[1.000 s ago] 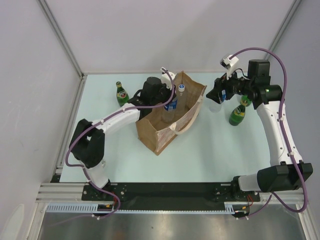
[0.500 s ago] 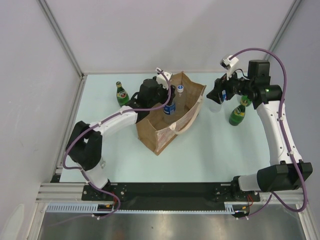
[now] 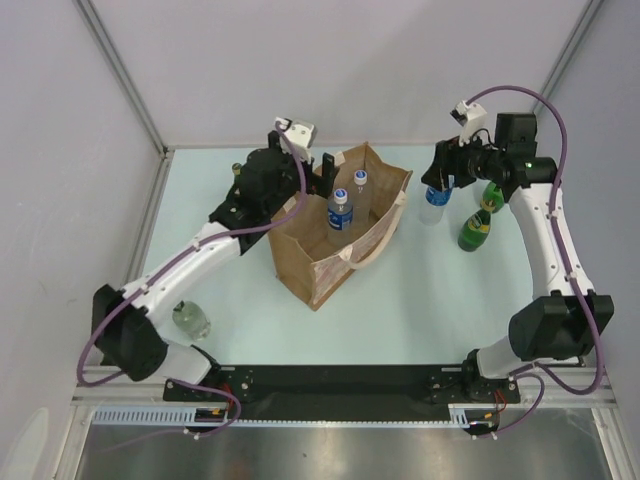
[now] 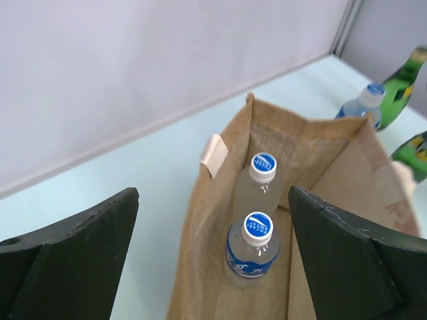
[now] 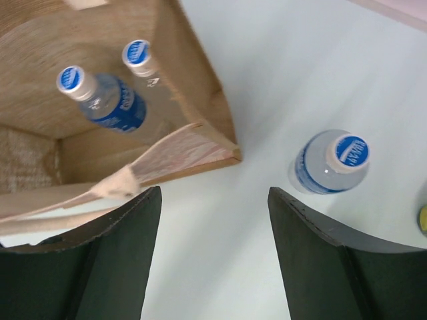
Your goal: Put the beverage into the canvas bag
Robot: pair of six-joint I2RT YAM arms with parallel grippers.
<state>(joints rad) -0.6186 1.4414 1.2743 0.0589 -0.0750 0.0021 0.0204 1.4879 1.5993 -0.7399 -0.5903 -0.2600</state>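
Note:
The tan canvas bag (image 3: 325,265) stands open at mid-table with two blue-capped beverage bottles upright inside it, a blue-labelled one (image 3: 340,211) and a clear one (image 3: 360,186). The left wrist view looks down on both, the blue-labelled bottle (image 4: 252,245) in front of the clear one (image 4: 260,175). My left gripper (image 3: 318,174) hangs open above the bag's far-left rim and holds nothing. My right gripper (image 3: 438,180) is open over the table right of the bag, next to a third blue-capped bottle (image 5: 332,165), which stands just outside its right finger (image 5: 320,260).
Two green bottles (image 3: 475,230) (image 3: 490,197) stand right of the third bottle. Another green bottle (image 3: 237,171) peeks out behind my left arm. A clear glassy object (image 3: 190,320) sits by the left arm's base. The bag's cream handle (image 5: 100,190) droops toward my right gripper.
My left gripper opened, let go of the blue-labelled bottle, which now stands in the bag, and drew back up and to the left. The right gripper shifted slightly toward the back.

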